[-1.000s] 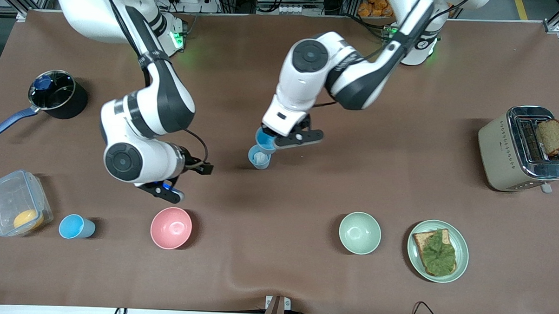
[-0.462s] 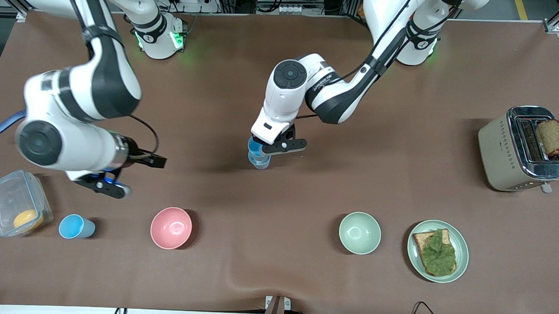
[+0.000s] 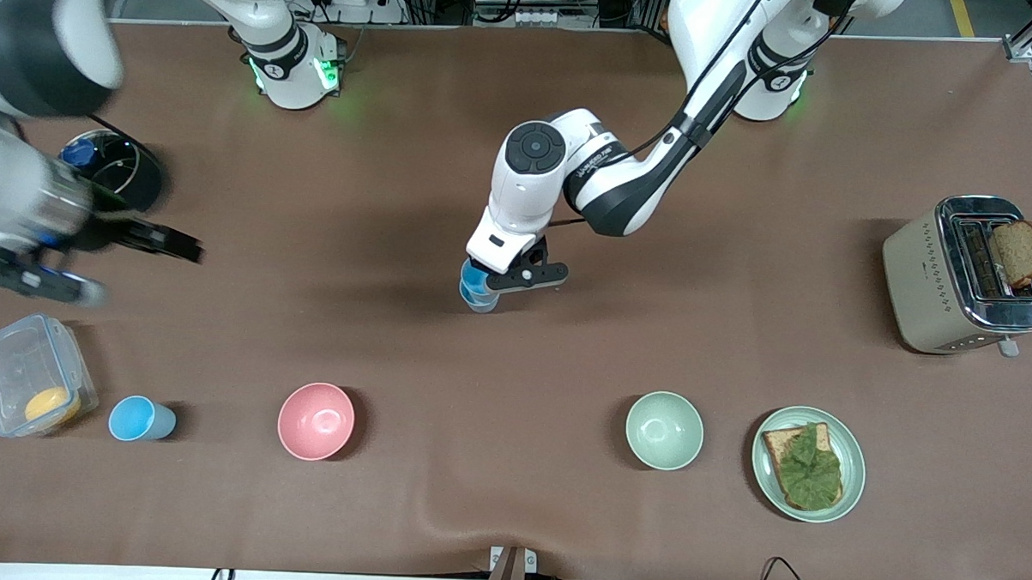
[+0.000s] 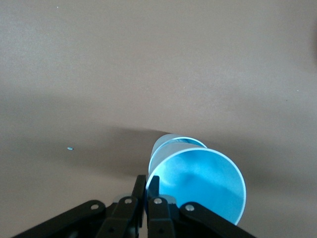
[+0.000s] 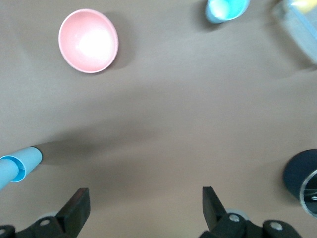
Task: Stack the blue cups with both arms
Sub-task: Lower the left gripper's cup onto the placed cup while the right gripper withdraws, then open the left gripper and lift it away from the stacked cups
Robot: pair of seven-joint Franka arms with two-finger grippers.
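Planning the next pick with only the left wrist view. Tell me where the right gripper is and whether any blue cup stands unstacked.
Observer: The right gripper is open and empty, up over the right arm's end of the table, near the black pot.
Operator: Give me the loose cup's place.
Observer: One lone blue cup stands upright between the clear container and the pink bowl.
Operator: Place my stack on the table.
Observer: The left gripper grips the upper cup, nested in the lower cup at mid-table, farther from the front camera than both bowls.
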